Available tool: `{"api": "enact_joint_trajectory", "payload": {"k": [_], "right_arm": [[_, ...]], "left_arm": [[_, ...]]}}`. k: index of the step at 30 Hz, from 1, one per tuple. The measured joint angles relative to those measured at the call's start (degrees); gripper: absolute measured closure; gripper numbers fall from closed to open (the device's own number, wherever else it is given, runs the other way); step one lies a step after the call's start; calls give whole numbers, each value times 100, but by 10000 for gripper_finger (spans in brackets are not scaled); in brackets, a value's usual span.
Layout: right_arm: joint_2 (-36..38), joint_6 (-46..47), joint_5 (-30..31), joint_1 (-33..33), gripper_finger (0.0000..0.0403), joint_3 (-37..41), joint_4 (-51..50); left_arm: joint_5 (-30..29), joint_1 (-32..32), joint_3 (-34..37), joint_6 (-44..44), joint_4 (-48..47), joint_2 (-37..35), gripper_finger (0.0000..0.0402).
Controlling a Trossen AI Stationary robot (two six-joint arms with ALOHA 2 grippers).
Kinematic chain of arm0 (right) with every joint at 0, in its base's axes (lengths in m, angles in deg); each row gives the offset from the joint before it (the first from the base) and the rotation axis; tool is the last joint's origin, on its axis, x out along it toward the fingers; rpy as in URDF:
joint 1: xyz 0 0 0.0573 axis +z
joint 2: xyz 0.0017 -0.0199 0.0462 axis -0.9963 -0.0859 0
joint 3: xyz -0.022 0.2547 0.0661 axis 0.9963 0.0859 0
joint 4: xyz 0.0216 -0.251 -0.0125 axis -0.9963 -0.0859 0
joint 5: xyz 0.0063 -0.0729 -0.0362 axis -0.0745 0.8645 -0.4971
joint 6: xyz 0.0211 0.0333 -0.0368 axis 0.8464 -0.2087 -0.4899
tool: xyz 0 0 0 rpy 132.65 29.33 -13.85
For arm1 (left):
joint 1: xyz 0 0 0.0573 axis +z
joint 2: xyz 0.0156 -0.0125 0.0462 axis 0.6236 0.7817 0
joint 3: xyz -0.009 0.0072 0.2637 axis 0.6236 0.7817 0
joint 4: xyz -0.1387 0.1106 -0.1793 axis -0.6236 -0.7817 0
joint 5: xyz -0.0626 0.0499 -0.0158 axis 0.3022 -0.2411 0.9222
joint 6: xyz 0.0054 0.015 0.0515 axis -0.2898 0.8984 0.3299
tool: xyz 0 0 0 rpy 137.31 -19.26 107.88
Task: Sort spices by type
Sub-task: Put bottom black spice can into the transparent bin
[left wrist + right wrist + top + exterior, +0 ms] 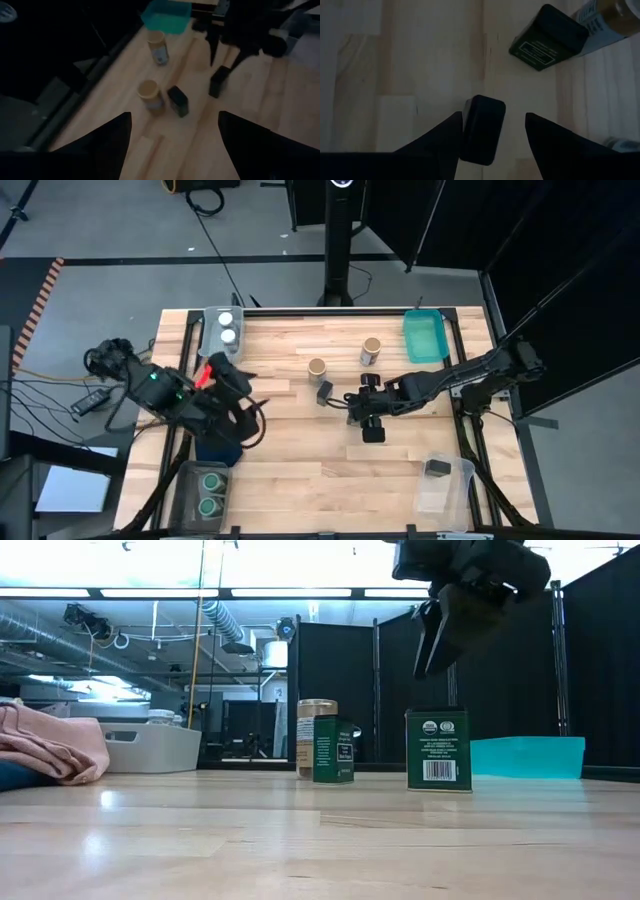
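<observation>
My right gripper (368, 416) is open and hovers over a small black tin (372, 433) that stands upright on the table. In the right wrist view the tin (482, 129) shows between the two fingers. In the low view the fingertips (436, 660) stand above the tin's top (438, 712), apart from it. A second black tin (324, 391) stands beside a tan-lidded jar (317, 367). Another tan-lidded jar (371, 350) stands farther back. My left gripper (175, 120) is open and empty over the table's left part (250, 402).
A white bin (222, 330) at the far left holds two white-lidded jars. A bin (206, 492) at the near left holds two green-lidded jars. A clear bin (440, 480) at the near right holds one black tin. A teal bin (425, 337) is at the far right. Cloths (50, 748) lie at the left.
</observation>
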Motion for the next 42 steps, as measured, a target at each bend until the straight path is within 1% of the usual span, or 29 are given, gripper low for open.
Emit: {"api": "enact_joint_trajectory", "payload": {"k": [3, 6, 8, 11, 17, 26, 35, 42], "right_arm": [[0, 43, -21, -73, 175, 0, 1], [0, 208, -71, -176, 166, 0, -1], [0, 243, -152, -215, 158, 0, -4], [0, 268, -293, -241, 143, 0, -7], [0, 304, -389, -241, 126, 0, -16], [-18, 306, -387, -289, 133, 0, 89], [-548, 297, -452, -285, 134, 2, 75], [-752, 260, -547, -285, 139, 4, 62]], "left_arm": [[99, -69, 1167, -197, 906, -503, 99], [138, -72, 2029, -435, 1700, -884, 99], [202, -72, 2424, -573, 2100, -1032, 99], [303, -72, 2778, -622, 2609, -1144, 99], [427, -72, 2923, -622, 2772, -1132, 99], [426, -72, 2923, -614, 2730, -1121, 99], [421, -72, 2921, -594, 2712, -1120, 99], [418, -72, 2921, -592, 2704, -1119, 99]]}}
